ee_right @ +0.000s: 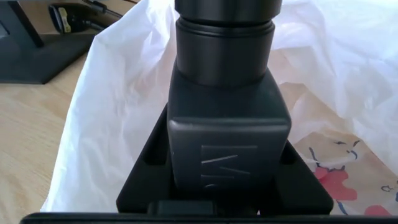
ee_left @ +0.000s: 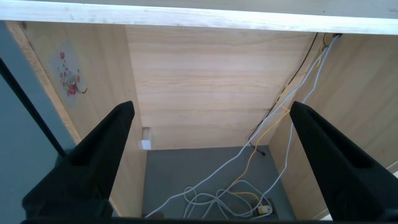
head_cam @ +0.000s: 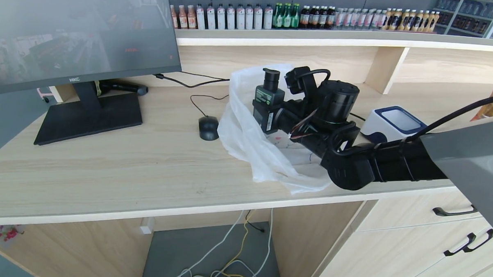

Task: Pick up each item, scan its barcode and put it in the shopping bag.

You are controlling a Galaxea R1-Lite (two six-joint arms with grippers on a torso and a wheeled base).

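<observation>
Small logo (head_cam: pixel 74 79) on monitor (head_cam: pixel 78 34) bezel, green label (head_cam: pixel 263 99) on held bottle; print unreadable

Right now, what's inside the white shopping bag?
A flat packet with red flower print lies inside the bag; the dark bottle held over it covers the rest.

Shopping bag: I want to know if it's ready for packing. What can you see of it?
The shopping bag is thin, white, translucent plastic, crumpled and slumped on the counter between the mouse and the scanner. Its mouth gapes open, with the right arm extending over it. Inside lies a flower-printed packet. One corner lies near the counter's front edge.
</observation>
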